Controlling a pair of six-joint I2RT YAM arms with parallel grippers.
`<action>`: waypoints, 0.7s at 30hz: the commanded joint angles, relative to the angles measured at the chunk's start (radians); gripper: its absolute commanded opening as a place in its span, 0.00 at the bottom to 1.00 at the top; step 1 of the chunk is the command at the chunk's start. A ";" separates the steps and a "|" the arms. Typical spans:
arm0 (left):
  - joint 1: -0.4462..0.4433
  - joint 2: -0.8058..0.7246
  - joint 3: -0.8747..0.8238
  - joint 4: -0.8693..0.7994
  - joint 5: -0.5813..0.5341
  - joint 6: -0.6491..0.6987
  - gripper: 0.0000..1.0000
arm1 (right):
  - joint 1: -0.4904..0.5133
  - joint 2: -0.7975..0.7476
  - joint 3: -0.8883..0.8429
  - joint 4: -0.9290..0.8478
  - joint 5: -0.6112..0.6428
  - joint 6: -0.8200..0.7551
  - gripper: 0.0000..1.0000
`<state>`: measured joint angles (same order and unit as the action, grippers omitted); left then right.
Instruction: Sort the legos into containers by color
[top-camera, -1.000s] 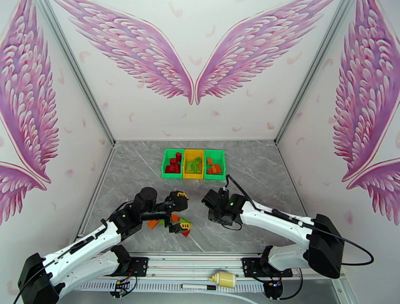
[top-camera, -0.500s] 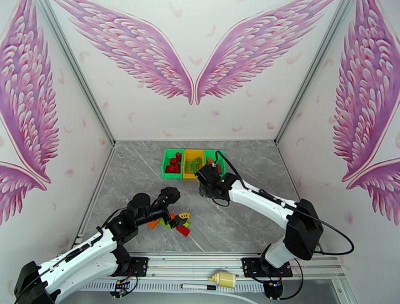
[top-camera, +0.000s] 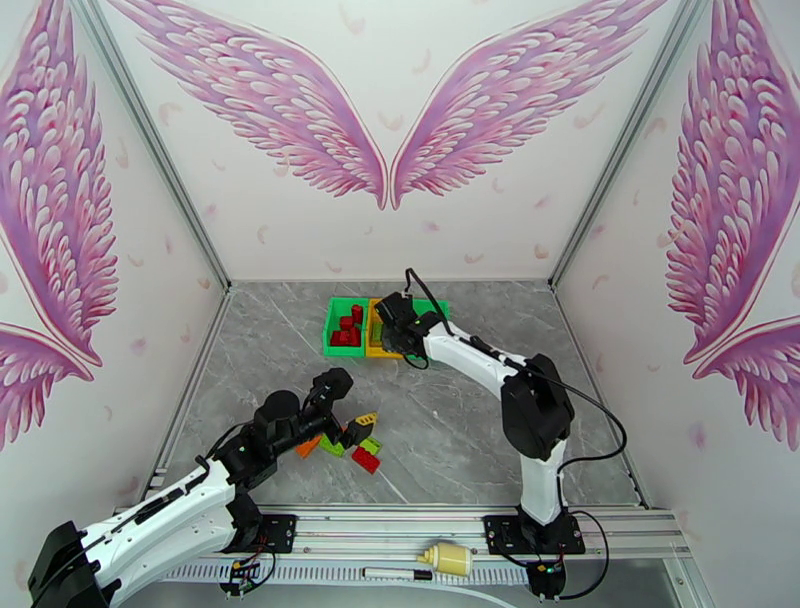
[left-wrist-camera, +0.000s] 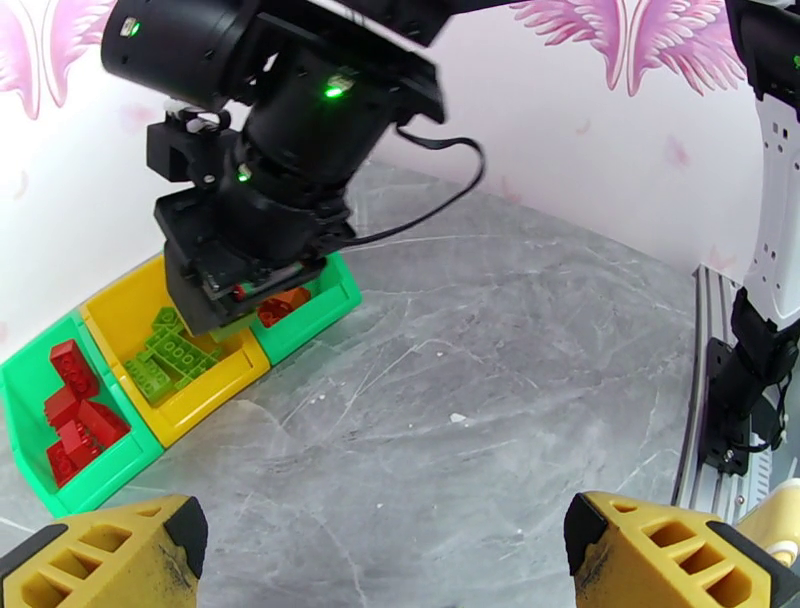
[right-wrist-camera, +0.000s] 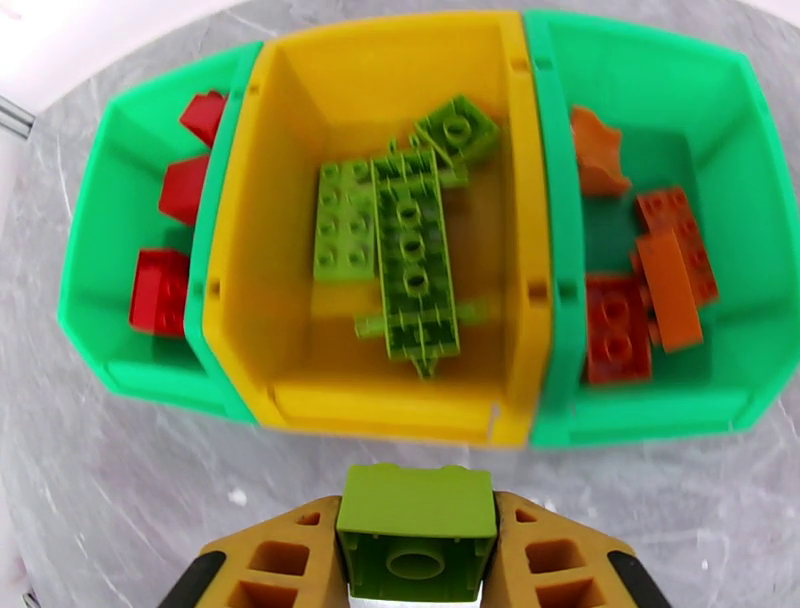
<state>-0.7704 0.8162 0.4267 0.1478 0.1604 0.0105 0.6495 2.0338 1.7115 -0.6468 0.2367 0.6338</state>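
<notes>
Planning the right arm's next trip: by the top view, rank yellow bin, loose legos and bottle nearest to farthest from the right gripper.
1. Yellow bin, far side, at the right gripper.
2. Loose legos, left of centre.
3. Bottle, on the near rail.

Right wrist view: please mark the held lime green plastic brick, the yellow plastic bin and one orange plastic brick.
Lime green plastic brick (right-wrist-camera: 417, 500): right wrist view, side face.
Yellow plastic bin (right-wrist-camera: 380, 410): right wrist view, near wall.
Orange plastic brick (right-wrist-camera: 667, 290): right wrist view, top face.
</notes>
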 joint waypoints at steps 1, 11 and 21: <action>-0.002 -0.012 -0.008 0.011 -0.019 -0.004 0.99 | -0.020 0.085 0.108 0.005 0.017 -0.046 0.31; 0.006 -0.018 0.019 -0.050 -0.022 0.007 0.99 | -0.051 0.243 0.307 -0.059 -0.008 -0.086 0.38; 0.006 -0.023 0.061 -0.134 -0.088 -0.038 0.99 | -0.050 0.141 0.251 -0.027 -0.067 -0.112 0.55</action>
<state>-0.7681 0.8101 0.4442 0.0593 0.1162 -0.0013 0.6022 2.2593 1.9797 -0.6758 0.1951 0.5419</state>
